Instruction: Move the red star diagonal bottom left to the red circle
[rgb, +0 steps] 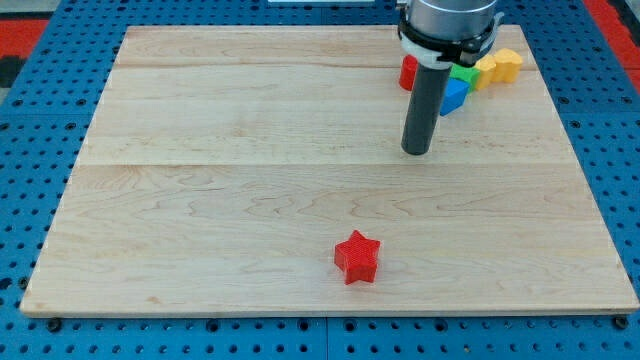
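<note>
The red star (357, 257) lies near the view's bottom, a little right of centre on the wooden board (200, 180). The red circle (408, 72) shows only as a red edge at the view's top right, mostly hidden behind my rod. My tip (416, 152) rests on the board below the red circle and well above and to the right of the red star, touching no block.
A cluster of blocks sits at the top right beside the rod: a blue block (454, 94), a green block (465, 75), and two yellow blocks (487, 68) (508, 64). The board lies on a blue pegboard table (30, 120).
</note>
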